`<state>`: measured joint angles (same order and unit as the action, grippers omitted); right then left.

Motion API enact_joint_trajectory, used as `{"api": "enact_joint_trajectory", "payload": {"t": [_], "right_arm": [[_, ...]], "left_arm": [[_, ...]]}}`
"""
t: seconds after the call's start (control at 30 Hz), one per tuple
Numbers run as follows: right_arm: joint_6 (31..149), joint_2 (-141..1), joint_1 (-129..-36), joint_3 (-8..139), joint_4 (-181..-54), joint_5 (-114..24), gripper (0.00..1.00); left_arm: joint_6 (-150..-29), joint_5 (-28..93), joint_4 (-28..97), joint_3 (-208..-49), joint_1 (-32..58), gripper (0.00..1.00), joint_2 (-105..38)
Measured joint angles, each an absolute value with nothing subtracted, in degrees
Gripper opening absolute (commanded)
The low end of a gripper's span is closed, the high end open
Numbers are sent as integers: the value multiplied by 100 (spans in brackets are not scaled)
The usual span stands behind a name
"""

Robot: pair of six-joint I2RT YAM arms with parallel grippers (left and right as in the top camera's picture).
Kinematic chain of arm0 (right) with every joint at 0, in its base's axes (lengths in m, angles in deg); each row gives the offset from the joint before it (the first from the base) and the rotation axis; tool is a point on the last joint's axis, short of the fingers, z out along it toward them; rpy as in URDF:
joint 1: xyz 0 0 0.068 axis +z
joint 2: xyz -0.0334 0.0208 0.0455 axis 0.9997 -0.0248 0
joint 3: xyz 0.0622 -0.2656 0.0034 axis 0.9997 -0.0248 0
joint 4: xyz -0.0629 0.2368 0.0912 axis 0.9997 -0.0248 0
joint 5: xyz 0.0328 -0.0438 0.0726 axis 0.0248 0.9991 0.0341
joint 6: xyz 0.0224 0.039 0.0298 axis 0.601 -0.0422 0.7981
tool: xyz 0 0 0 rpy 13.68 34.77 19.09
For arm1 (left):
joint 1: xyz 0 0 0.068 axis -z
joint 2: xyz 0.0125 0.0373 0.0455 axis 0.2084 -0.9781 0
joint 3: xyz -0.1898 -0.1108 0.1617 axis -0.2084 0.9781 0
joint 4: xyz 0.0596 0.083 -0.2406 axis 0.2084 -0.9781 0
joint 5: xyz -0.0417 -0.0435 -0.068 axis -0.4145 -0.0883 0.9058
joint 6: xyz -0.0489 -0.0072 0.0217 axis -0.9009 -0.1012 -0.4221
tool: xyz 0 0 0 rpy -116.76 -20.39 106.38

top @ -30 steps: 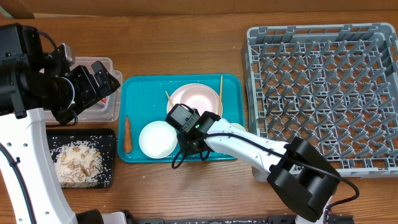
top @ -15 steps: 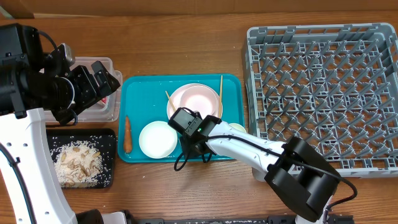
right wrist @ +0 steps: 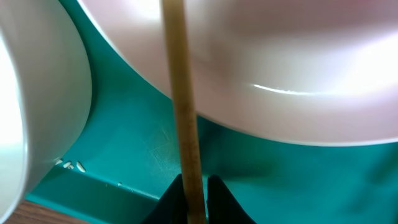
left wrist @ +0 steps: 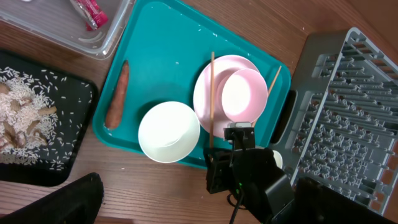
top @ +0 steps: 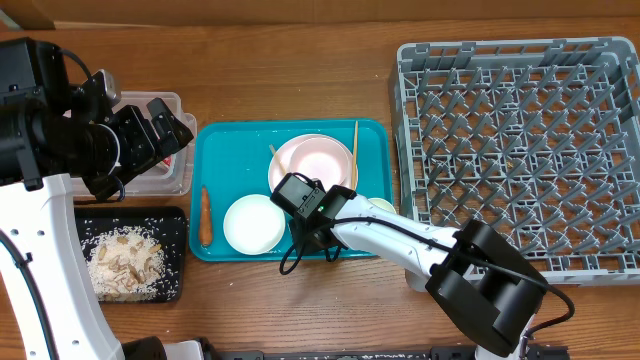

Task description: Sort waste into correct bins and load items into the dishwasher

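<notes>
Chopstick (right wrist: 184, 106), a thin straight stick of pale wood, lay over the rim of the smooth round pink plate (left wrist: 219, 121) on the teal tray (left wrist: 155, 50), its long axis across the tray's short side. The right gripper (right wrist: 196, 198) was clamped on its near end, with a white bowl (left wrist: 168, 132) just beside it. The left gripper (top: 168, 132), above the clear tub (top: 165, 182), was wide open.

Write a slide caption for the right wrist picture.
Right gripper pinching a chopstick lying across the plate, beside a bowl on the teal tray.
</notes>
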<state>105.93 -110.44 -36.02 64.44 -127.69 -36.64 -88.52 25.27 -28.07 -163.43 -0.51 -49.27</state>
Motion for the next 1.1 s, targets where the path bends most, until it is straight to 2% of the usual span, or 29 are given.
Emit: {"api": "enact_joint_trajectory", "payload": {"t": [0.13, 0.2, 0.77, 0.93, 1.1], "right_arm": [[10589, -11044, -3604, 6448, -12871, -3671, 10], [10578, -11044, -3604, 6477, -13031, -3680, 4], [10291, -10782, -3604, 7183, -13870, -4193, 4], [10250, -10284, -3692, 7493, -14248, -4309, 4], [10224, -9458, -4280, 7819, -14788, -4182, 4]], "left_arm": [[-8852, 2527, -2807, -16343, -51, 100, -4927], [-8852, 2527, -2807, -16343, -51, 100, -4927], [-8852, 2527, -2807, -16343, -51, 100, -4927], [-8852, 2527, -2807, -16343, -51, 100, -4927], [-8852, 2525, -2807, -16343, -51, 100, -4927]]}}
